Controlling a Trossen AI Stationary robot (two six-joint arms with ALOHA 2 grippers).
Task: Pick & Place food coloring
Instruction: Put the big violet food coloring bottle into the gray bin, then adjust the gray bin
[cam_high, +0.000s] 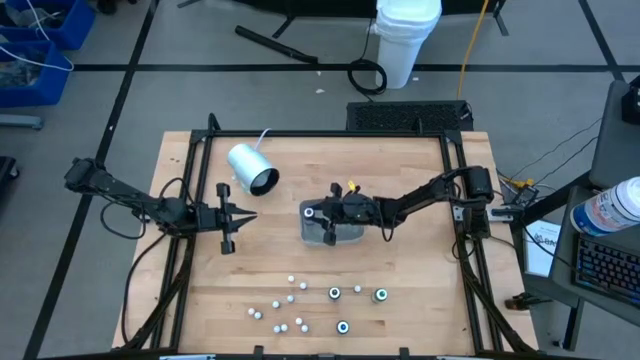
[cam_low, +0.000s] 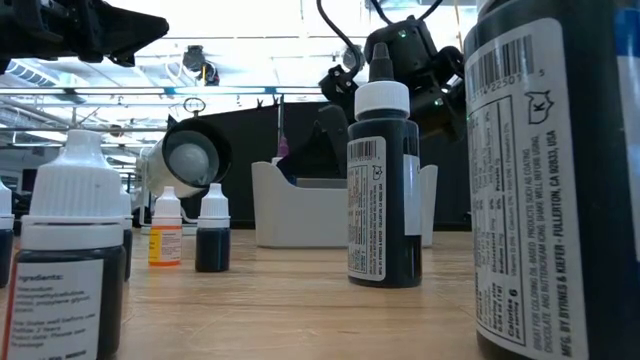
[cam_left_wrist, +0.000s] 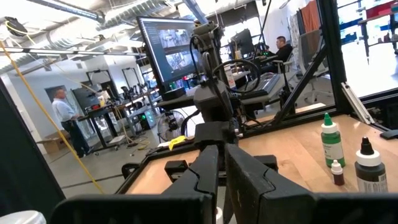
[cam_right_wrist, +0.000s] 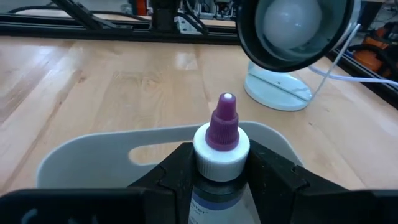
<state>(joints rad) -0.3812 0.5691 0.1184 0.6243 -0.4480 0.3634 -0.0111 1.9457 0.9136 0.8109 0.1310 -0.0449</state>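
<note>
Purple-capped food coloring bottle (cam_right_wrist: 222, 146) is hanging clamped in the right gripper (cam_right_wrist: 219, 177), jaws partly spread, over the grey tray (cam_high: 312, 232) at table centre, needing a low, upright release

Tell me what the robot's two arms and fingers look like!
Both arms are dark, almost black, thin and jointed, with black cables trailing behind them. The left gripper ends in two flat, pointed black fingers. The right gripper has chunky black fingers and a small yellow tag near its wrist.
</note>
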